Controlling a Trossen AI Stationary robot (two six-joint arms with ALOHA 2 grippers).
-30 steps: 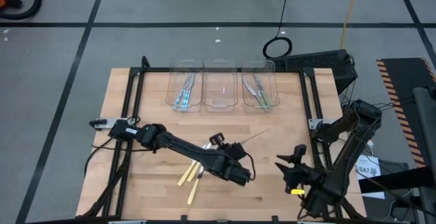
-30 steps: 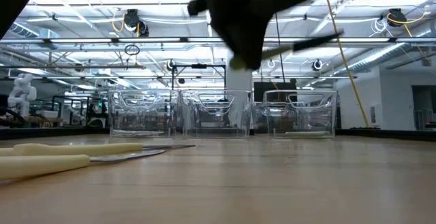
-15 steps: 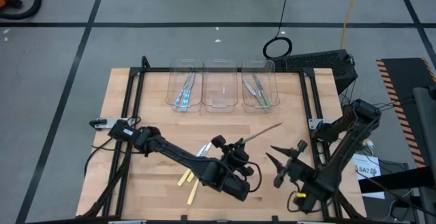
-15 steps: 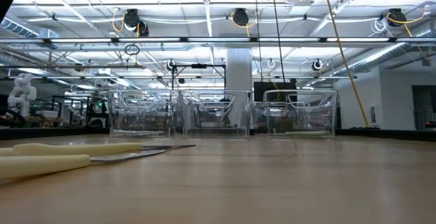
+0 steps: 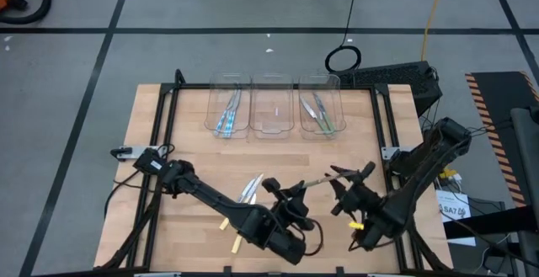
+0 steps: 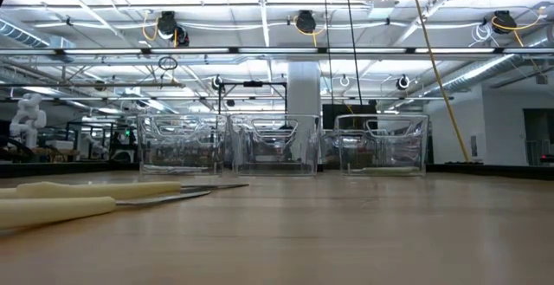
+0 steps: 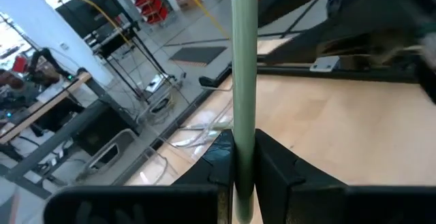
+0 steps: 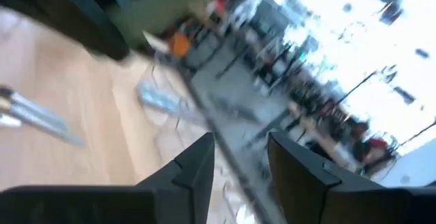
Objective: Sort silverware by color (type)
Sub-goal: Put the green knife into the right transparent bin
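Note:
My left gripper (image 5: 295, 194) is above the table's near middle, shut on a green-handled utensil (image 5: 320, 179) of the silverware. The utensil's free end reaches toward my right gripper (image 5: 337, 189), which is open just to its right with nothing between its fingers (image 8: 197, 166). I cannot tell whether the two touch. Two pale yellow utensils (image 5: 244, 197) (image 5: 237, 242) lie flat on the wood and show in the low view (image 6: 86, 190). Blue utensils lie in the left bin (image 5: 229, 107) and green ones in the right bin (image 5: 321, 109). My left gripper pinches the green handle (image 7: 244, 125) between its two fingers (image 7: 272, 163), near one end. The rest of the handle sticks straight out ahead of the fingers, along them. The utensil is lifted clear of the table, about level, pointing toward the table's right edge.
Three clear bins stand in a row at the table's far edge, the middle one (image 5: 271, 107) between the two with utensils. Black frame rails run along the left (image 5: 164, 125) and right (image 5: 383, 125) sides. Bare wood lies between the bins and the grippers.
My left gripper has risen with the green utensil, out of the low view, and tipped from pointing down to about level; the utensil now points toward the right gripper. My right gripper has gone toward the table's left and far side, close to the utensil's free end.

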